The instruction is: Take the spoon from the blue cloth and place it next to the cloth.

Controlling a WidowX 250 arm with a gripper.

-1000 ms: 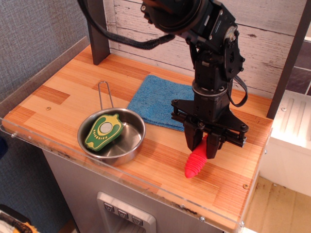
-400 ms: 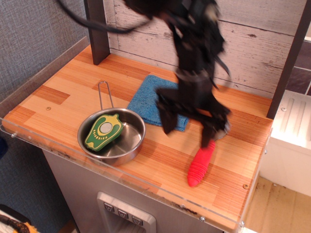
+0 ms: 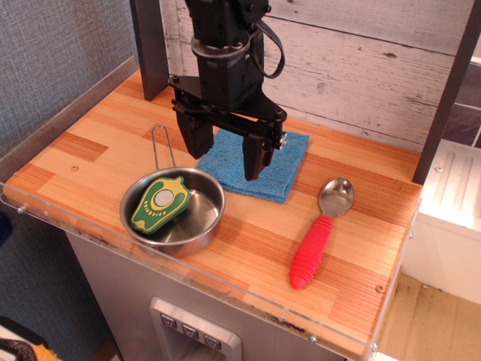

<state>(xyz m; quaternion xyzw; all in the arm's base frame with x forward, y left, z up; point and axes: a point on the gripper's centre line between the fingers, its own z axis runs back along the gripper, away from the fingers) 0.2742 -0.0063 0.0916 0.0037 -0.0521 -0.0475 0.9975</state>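
Observation.image shows the spoon (image 3: 322,232) lying flat on the wooden desk (image 3: 90,143), just right of the blue cloth (image 3: 272,163) and apart from it, red handle toward the front edge. Over the cloth's left side hangs the end effector (image 3: 224,145), released and empty, beside the steel pan (image 3: 201,222) holding a green toy (image 3: 157,203).

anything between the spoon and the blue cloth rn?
Nothing. In observation.image, only bare wooden tabletop separates the spoon from the blue cloth; the open claw hangs over the cloth's left part.
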